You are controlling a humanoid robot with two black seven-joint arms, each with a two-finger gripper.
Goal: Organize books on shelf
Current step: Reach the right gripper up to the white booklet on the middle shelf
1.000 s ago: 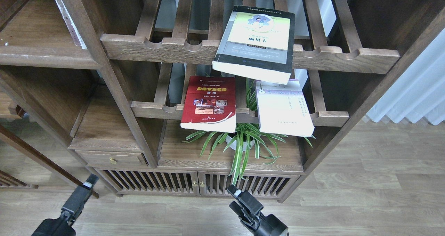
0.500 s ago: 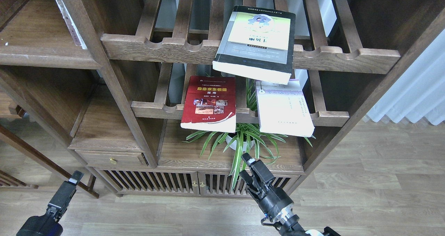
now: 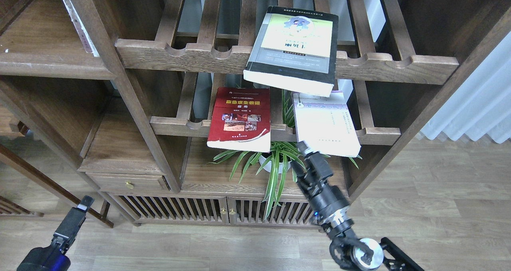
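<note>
1. Dark-brown wooden shelving unit [image 3: 131, 115] across most of the view, on pale wood-plank flooring [image 3: 431, 207]; white curtain [image 3: 479, 103] at far right.
2. Two slatted racks with scallop-notched front rails: upper rack [image 3: 191, 57], lower rack [image 3: 175, 126].
3. Solid plank shelf [image 3: 48, 59] at upper left, rounded front edge, one thin pale item leaning at its right end against the upright.
4. Three books, all lying flat and overhanging the rack fronts: black-bordered book [image 3: 293, 49] on the upper rack; red book [image 3: 240, 118] and lavender-white book [image 3: 324, 123] side by side on the lower rack, apart from each other. None on the plank shelf.
5. One potted spider plant [image 3: 275, 165] on the solid board below the lower rack, leaves drooping over two slatted cabinet doors [image 3: 223, 209].
6. Two arms: right gripper [image 3: 305, 153] raised just beneath the lavender-white book's near left corner, fingers spread open, contact impossible to tell; left gripper [image 3: 84, 202] low at bottom left, seen end-on, spread or closed impossible to tell.
7. One small brass drawer knob [image 3: 129, 185].
</note>
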